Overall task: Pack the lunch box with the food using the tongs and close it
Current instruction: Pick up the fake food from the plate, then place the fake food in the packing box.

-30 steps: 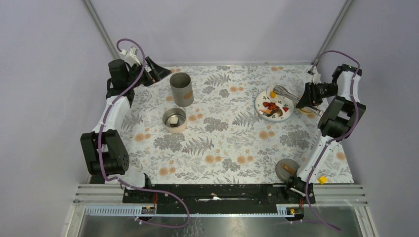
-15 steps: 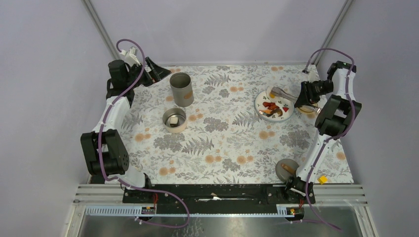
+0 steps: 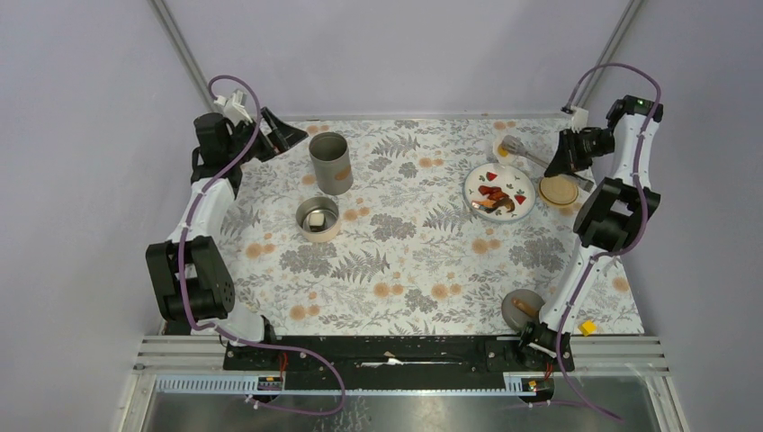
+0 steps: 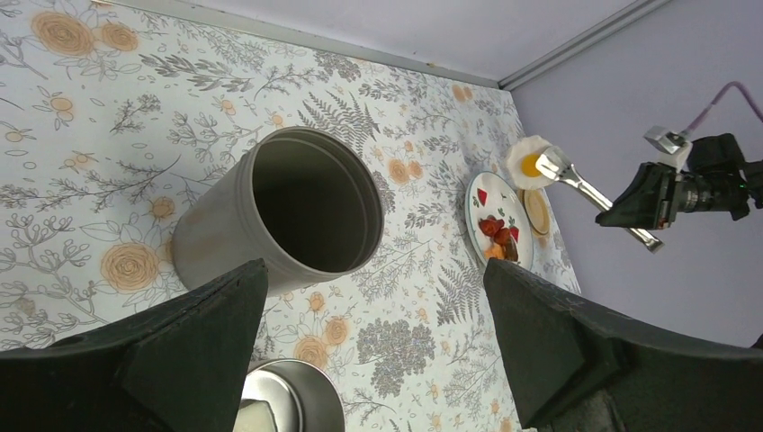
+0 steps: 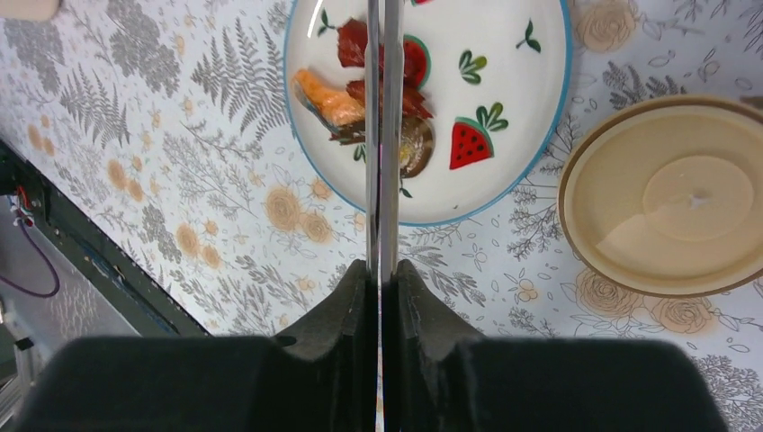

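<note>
My right gripper (image 5: 379, 265) is shut on the silver tongs (image 5: 379, 135), whose two arms are squeezed together. In the top view the right gripper (image 3: 565, 160) hangs beyond the plate's far right side. The tongs' (image 4: 580, 186) tip pinches the fried egg (image 4: 527, 165), which is off the plate. Red and orange-brown food pieces (image 5: 355, 94) lie on the white plate (image 5: 513, 54). The lunch box, a tall grey canister (image 3: 330, 162), stands open at the far left. My left gripper (image 3: 284, 135) is open beside it, with nothing between its fingers.
A low round tin (image 3: 318, 218) holding a white piece sits in front of the canister. A tan round lid (image 3: 559, 190) lies right of the plate (image 3: 525, 200). A grey lid (image 3: 522, 308) and a small yellow object (image 3: 587, 328) lie near the right arm's base.
The right gripper has closed tighter on the tongs and moved them away from over the plate toward the far edge, carrying the egg. The left arm has barely moved.
</note>
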### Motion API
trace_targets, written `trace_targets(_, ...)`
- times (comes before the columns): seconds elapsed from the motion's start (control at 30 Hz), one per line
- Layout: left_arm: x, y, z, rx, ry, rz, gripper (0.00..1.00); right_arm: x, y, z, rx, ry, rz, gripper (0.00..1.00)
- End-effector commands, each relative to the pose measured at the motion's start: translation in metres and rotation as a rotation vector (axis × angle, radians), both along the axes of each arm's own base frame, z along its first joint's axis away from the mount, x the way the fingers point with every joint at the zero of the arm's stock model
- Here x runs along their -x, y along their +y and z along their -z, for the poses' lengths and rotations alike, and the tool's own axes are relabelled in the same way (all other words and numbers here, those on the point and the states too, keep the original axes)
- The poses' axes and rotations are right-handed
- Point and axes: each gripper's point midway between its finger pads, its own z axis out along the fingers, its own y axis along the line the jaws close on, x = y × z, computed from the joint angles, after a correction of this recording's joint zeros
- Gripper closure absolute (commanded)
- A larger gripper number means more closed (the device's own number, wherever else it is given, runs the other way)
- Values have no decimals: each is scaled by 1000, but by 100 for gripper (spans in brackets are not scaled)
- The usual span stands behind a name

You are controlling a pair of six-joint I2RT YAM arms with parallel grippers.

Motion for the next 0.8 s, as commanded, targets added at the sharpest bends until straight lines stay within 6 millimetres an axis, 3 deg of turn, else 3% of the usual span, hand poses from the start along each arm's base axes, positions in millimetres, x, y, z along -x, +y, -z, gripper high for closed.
trace_targets(0.0,4,8,-29,-19,-92,-13,1,3,36,-74,-38,-152,-20,100)
trace_targets(0.17,7,17,-24,-25,-64,-39,1,23,106,-103,-126,-179,-137,100)
trace_targets(0.43,18,42,-9,-68,8,-100,1,77,255,-133,-243,-162,-431,100)
trace_targets(0.6,24,54,-7,-66,27,-121,1,100,329,-127,-259,-151,-544,100)
trace_targets(0.77,27,62,-8,-51,29,-138,1,117,388,-111,-253,-106,-643,100)
